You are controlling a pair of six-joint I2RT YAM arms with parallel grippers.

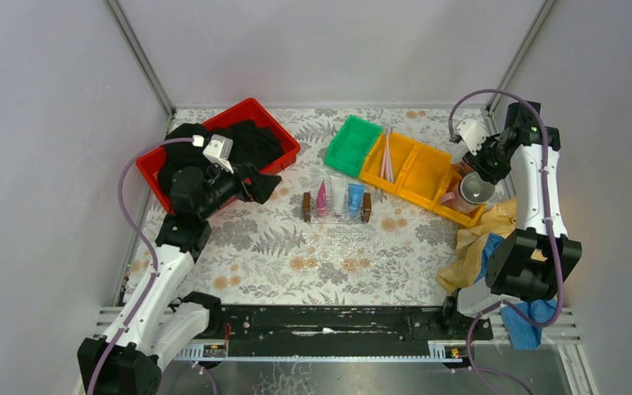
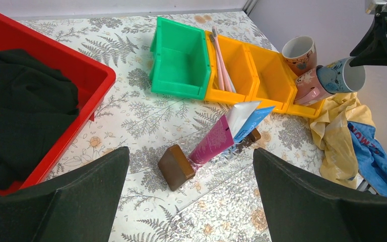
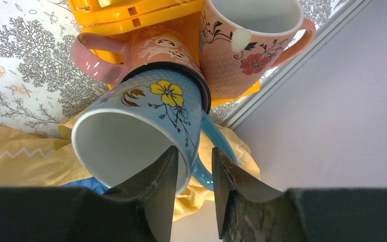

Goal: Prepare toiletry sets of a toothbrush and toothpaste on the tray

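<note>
Floral table (image 1: pixel 255 247), left gripper (image 2: pixel 190 151) agape, wrist view alone shows right gripper (image 3: pixel 194 151) straddling blue mug (image 3: pixel 146 106) rim, grip unclear

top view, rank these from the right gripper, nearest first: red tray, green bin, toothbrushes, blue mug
1. blue mug, far right, its rim between the fingers of the right gripper
2. toothbrushes, in the leftmost yellow bin
3. green bin, further left
4. red tray, far left

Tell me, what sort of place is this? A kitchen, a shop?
Most likely a robotics lab test cell, not a home: a left arm and a right arm are bolted to the table edge, plain grey walls box it in, and yellow bins hold sorted props.
</note>
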